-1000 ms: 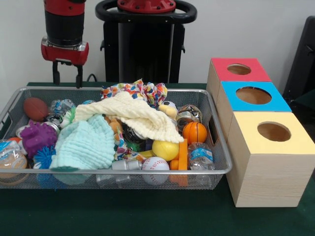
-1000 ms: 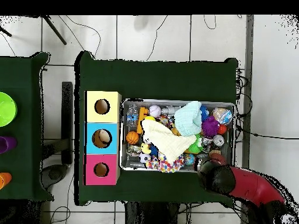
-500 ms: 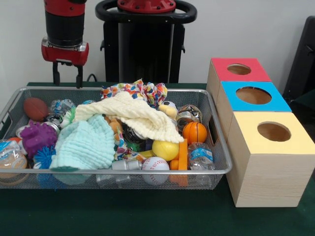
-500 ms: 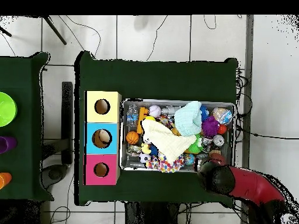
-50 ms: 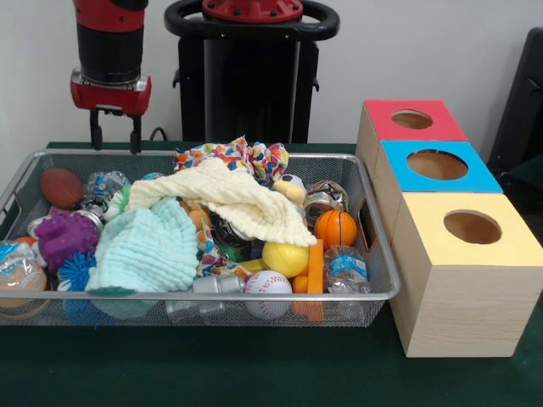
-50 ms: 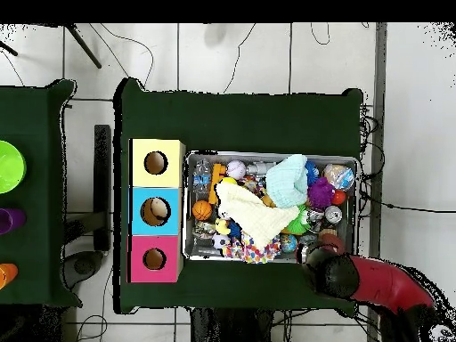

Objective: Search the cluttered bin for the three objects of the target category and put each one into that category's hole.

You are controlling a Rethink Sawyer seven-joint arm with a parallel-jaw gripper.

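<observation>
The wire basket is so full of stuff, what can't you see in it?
- Front view: whatever lies under the cream muslin cloth and the mint green cloth, which cover it.
- Overhead view: small toys in the silver wire mesh basket, too tiny to name.

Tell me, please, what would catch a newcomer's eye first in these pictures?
The wire-mesh bin crammed with clutter stands out first: a pale yellow cloth and a mint cloth drape over balls, cans and bottles. Beside it, at the front view's right, three wooden boxes form a row with holes in red, blue and yellow tops. The red arm's tool hangs open above the bin's far corner, holding nothing.
</observation>
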